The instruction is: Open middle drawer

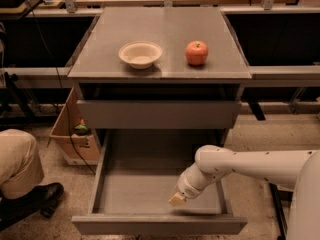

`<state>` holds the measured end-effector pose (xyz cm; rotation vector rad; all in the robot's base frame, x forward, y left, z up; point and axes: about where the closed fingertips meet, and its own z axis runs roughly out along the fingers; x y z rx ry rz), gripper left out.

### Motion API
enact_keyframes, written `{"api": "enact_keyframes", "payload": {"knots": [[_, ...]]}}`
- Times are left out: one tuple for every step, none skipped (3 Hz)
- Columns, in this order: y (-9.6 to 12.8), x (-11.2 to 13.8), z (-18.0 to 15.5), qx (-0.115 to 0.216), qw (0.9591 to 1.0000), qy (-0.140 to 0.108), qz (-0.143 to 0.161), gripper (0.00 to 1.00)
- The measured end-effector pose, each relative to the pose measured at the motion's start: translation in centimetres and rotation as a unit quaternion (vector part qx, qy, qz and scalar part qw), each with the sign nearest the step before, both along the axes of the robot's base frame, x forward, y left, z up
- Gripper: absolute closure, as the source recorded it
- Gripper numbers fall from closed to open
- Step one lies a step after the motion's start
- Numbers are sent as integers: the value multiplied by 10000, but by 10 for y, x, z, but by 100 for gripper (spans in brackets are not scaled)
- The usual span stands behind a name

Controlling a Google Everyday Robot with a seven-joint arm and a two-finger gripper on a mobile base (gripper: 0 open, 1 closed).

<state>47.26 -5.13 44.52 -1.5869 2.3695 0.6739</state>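
Note:
The middle drawer [150, 184] is a wide shallow grey tray, pulled far out of the cabinet toward the camera, and its inside is bare. Its flat front [160, 225] runs along the bottom of the camera view. My gripper [173, 200] comes in from the right on a white arm [250, 166]. It hangs inside the drawer just behind the front, right of centre. Above it, another grey drawer front [159, 114] stands nearly flush with the cabinet.
On the cabinet top [165, 29] stand a white bowl [140, 54] and a red apple [197, 52]. A person's knee [17, 156] and black shoe [32, 199] are at the left. A cardboard box [75, 134] sits beside the cabinet.

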Motion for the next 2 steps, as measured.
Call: {"api": "enact_keyframes", "payload": {"knots": [[-4, -3, -11, 323, 9994, 15, -153, 100], [-7, -6, -17, 473, 9986, 40, -238, 100]]}}
